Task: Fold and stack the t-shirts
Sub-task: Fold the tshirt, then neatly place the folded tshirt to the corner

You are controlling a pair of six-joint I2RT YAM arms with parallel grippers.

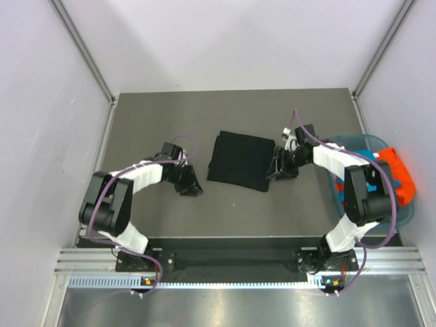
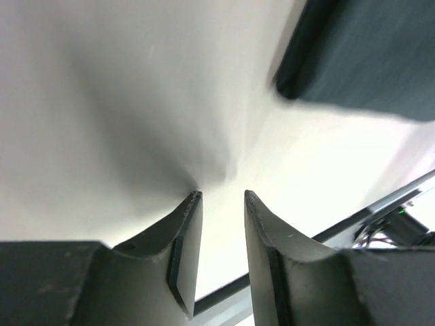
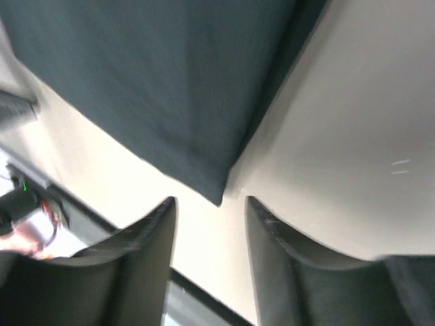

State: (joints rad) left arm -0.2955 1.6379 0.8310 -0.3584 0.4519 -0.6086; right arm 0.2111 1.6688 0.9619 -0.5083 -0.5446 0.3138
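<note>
One black t-shirt (image 1: 240, 161) is folded; orange t-shirt (image 1: 400, 176) at three o'clock awaits us (left end effector (image 2: 223, 195), right end effector (image 3: 210, 200) released).

Parted fingers (image 2: 187, 238) near black t-shirt (image 2: 367, 54)

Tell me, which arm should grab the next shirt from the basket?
Right, probably: its open, empty fingers sit beside the black shirt, near the basket with the orange shirt. The left fingers are farther away.

Folded t-shirt (image 1: 240, 161) plain black. Table (image 1: 157, 129) dark grey. Basket (image 1: 347, 140) translucent blue-green. Orange t-shirt (image 1: 400, 176) plain. Left arm (image 1: 139, 177), right arm (image 1: 334, 158) white, black joints. Cables (image 1: 187, 139) purple.
</note>
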